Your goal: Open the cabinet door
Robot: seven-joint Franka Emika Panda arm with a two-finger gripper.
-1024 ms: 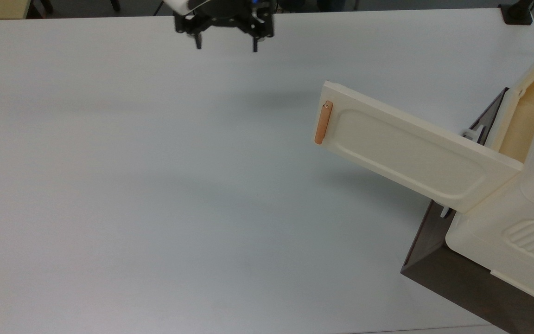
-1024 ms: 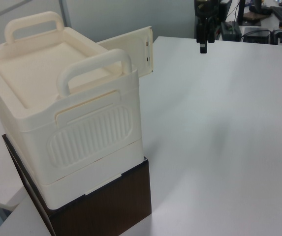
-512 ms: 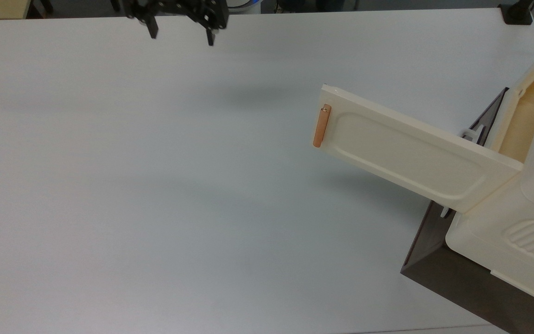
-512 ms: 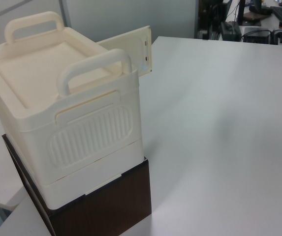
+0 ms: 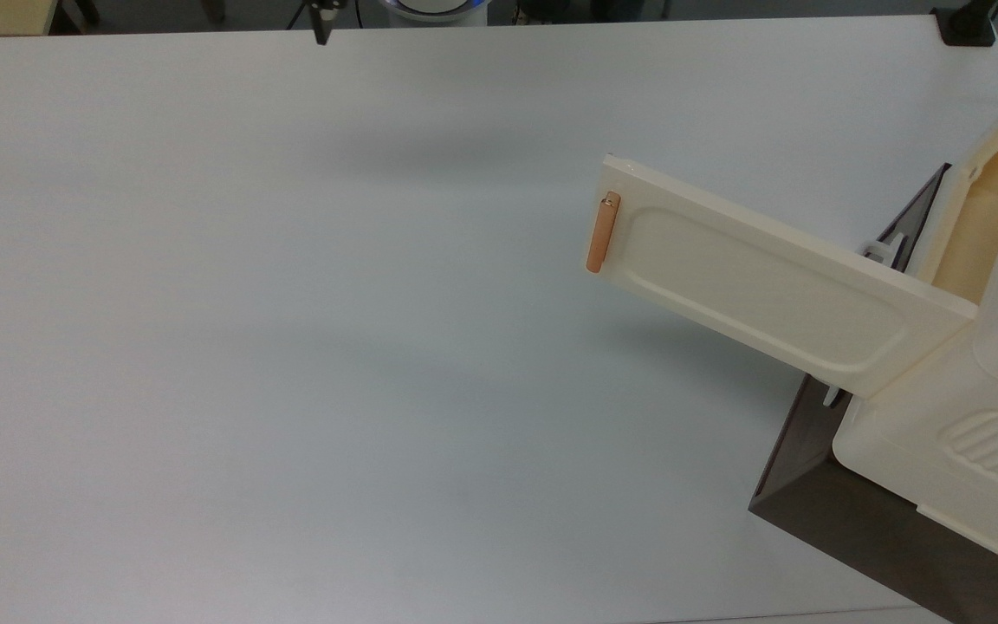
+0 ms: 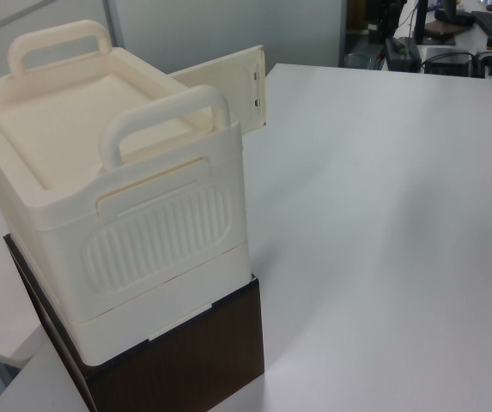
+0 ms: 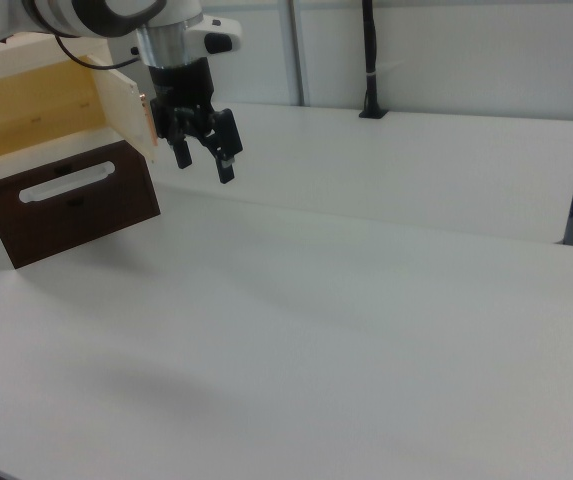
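- Since the earlier frames, we saw the gripper (image 7: pixel 202 158) slide toward the top view's left and almost off its upper edge, while the cabinet door (image 5: pixel 767 282) barely shifted.
- We found the door swung wide open over the desk (image 5: pixel 291 347), its orange handle (image 5: pixel 602 231) at the free edge, well apart from the gripper.
- In the right view the jaws stood spread and empty — nothing was held.
- We judged the task done; the main risk was the door drifting back on its hinge.
- A return sweep of the arm near the cabinet (image 6: pixel 117 215) could clip the protruding door — or nudge the cabinet itself.
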